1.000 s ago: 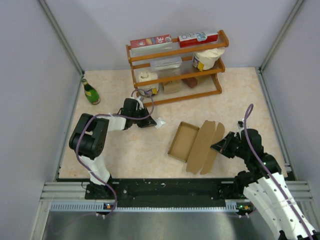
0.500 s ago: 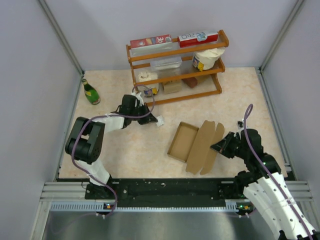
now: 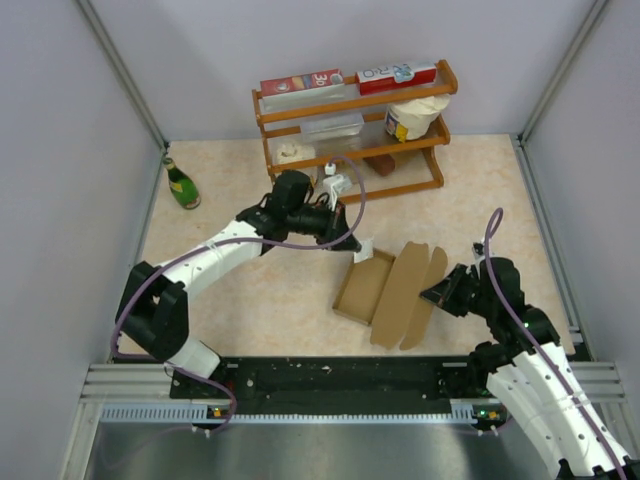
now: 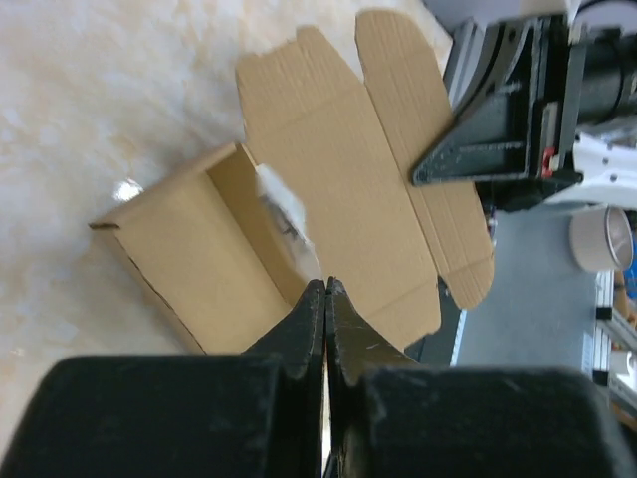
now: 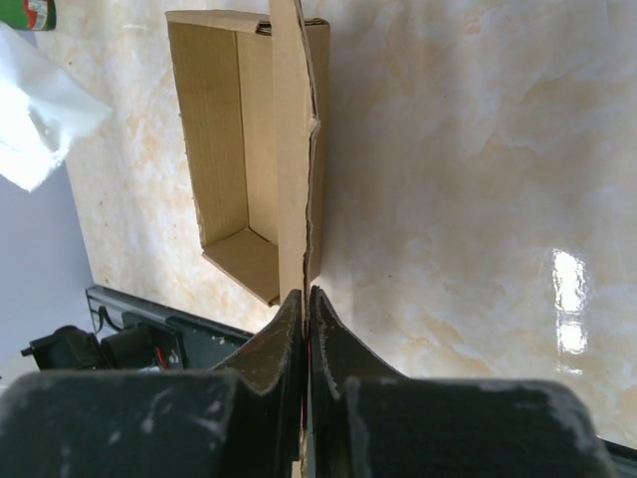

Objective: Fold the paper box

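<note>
— Starting with the biggest thing, what's there?

— A pale marbled table (image 3: pixel 220 290), with a wooden rack (image 3: pixel 350 190) at its far edge. Two red cartons (image 3: pixel 300 82) lie on the rack's top shelf.

— And the paper box?

— The paper box (image 3: pixel 385 290) is right of the table's middle, between the two arms. Its tray half has the walls standing, and the wide lid panel is spread out to the right.

— What about the arms?

— The left one reaches across toward the tray's far corner. The left gripper (image 3: pixel 352 245) has its fingers pressed together on a white scrap (image 3: pixel 363 250) – the wrist view shows the scrap, blurred, over the tray's inside. The right gripper (image 3: pixel 432 293) is at the lid panel's right edge, clamped on the cardboard; its own camera sees the panel edge-on, running in between the fingers.

— Anything smaller?

— A green bottle (image 3: pixel 182 185) lies near the left wall, well apart from the box.
</note>
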### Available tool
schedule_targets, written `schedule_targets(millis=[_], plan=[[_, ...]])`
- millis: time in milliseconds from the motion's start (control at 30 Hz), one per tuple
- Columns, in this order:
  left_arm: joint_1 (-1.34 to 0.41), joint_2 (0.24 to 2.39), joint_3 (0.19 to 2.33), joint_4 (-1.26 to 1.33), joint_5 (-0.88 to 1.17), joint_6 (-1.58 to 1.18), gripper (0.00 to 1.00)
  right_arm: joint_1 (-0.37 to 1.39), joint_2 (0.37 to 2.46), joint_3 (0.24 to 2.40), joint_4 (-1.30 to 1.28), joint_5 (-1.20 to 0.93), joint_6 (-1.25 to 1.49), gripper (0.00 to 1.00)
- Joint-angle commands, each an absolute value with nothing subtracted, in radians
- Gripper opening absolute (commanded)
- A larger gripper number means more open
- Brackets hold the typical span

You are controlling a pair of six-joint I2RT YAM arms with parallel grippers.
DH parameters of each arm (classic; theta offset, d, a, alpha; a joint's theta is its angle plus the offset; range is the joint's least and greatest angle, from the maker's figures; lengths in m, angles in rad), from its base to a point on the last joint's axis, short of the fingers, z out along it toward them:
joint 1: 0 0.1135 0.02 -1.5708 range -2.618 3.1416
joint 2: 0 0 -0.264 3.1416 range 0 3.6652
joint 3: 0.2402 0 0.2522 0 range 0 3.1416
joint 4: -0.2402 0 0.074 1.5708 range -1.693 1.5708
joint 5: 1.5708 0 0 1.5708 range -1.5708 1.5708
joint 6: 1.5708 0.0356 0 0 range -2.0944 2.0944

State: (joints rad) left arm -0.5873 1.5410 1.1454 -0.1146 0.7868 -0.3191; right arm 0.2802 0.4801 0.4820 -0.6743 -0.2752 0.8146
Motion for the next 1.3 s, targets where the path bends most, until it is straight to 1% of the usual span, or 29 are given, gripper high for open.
schedule_targets(millis=[0,367,400,433,500,633,800,900,1067,1167,1267], plan=[[-0.624,1.554,1.186,-0.313,0.802,-0.158,0.0,0.273,0.488,0.495,-0.638,-0.285,0.805,0.0],[-0.703,1.654,1.203,-0.319,0.752,-0.172,0.0,0.272,0.485,0.497,-0.638,-0.29,0.805,0.0],[-0.704,1.658,1.204,-0.325,0.743,-0.167,0.03,0.273,0.485,0.495,-0.638,-0.291,0.805,0.0],[-0.704,1.658,1.207,-0.337,0.73,-0.16,0.13,0.272,0.485,0.497,-0.638,-0.293,0.805,0.0],[-0.703,1.652,1.21,-0.357,0.692,-0.143,0.25,0.272,0.482,0.495,-0.638,-0.293,0.802,0.0],[-0.701,1.635,1.23,-0.397,0.591,-0.112,0.38,0.272,0.476,0.486,-0.638,-0.291,0.805,0.0],[-0.68,1.617,1.267,-0.431,0.549,-0.103,0.42,0.272,0.491,0.509,-0.652,-0.281,0.77,0.0],[-0.655,1.582,1.281,-0.411,0.551,-0.113,0.44,0.273,0.544,0.564,-0.699,-0.264,0.701,0.0],[-0.549,1.517,1.23,-0.258,0.707,-0.199,0.47,0.273,0.713,0.699,-0.81,-0.304,0.502,0.0],[-0.482,1.494,1.209,-0.2,0.782,-0.253,0.47,0.273,0.782,0.729,-0.815,-0.399,0.463,0.0],[-0.445,1.468,1.2,-0.198,0.788,-0.236,0.47,0.273,0.827,0.779,-0.822,-0.393,0.443,0.0]])
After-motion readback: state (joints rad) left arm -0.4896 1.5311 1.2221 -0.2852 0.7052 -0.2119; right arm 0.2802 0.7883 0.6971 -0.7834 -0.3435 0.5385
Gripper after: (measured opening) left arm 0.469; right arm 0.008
